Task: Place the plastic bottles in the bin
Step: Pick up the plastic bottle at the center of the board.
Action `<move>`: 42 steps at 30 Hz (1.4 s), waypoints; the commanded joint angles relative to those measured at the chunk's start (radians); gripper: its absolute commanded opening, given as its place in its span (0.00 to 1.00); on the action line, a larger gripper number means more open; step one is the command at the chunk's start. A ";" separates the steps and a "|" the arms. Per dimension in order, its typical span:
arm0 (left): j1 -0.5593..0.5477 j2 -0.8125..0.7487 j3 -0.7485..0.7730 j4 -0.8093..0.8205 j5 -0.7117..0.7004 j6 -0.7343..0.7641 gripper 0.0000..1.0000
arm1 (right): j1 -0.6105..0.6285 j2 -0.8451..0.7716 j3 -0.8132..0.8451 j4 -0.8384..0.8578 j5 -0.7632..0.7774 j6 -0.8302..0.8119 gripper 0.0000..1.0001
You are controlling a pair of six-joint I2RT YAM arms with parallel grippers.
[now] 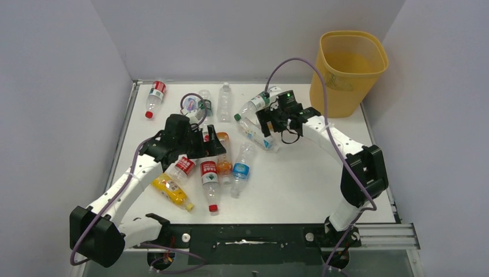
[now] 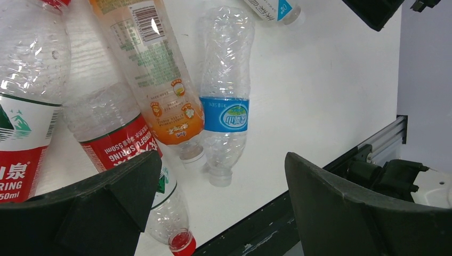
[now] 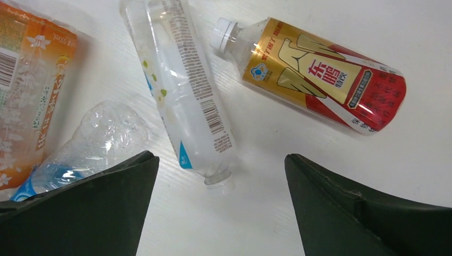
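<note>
Step in hand, by my reading: picking up, with no bottle held yet. The left arm reaches forward from its base, wrist tipped down over the cluster at mid-left of the white worktop. The left gripper is spread wide and empty above an orange-tinted plastic bottle and a crumpled clear bottle with a blue label, which lie flat and touch side by side. The right arm arcs in from the right, forearm angled toward the centre back. The right gripper is also spread, with nothing between its fingers. It hovers over a slim clear bottle with a barcoded label, and a gold-and-red labelled bottle lies just beside. The tall yellow-orange plastic bin stands at the far right corner, near the right arm and well apart from the left cluster. Next move likely needs a descent straddling one bottle's body, a close, a lift, then a carry to the bin.
</note>
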State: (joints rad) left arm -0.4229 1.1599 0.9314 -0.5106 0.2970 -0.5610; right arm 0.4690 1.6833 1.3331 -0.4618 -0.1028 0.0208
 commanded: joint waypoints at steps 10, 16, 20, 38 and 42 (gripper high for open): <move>-0.013 -0.020 0.004 0.047 0.012 -0.008 0.88 | 0.002 0.190 0.102 0.006 -0.067 -0.067 0.94; -0.016 -0.025 0.004 0.044 0.008 -0.011 0.88 | 0.006 0.273 0.132 -0.003 -0.076 -0.058 0.91; -0.019 -0.025 0.002 0.044 0.007 -0.013 0.88 | 0.014 0.291 0.132 -0.005 -0.092 -0.060 0.72; -0.035 -0.003 -0.003 0.066 0.016 -0.019 0.88 | -0.077 0.008 0.227 -0.058 -0.093 -0.030 0.39; -0.051 0.009 -0.002 0.074 0.016 -0.020 0.88 | -0.169 -0.049 0.322 -0.064 -0.077 0.015 0.37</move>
State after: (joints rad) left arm -0.4568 1.1622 0.9260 -0.5072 0.2966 -0.5732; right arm 0.3866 1.7348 1.5394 -0.5461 -0.1970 -0.0120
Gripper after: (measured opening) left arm 0.876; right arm 0.589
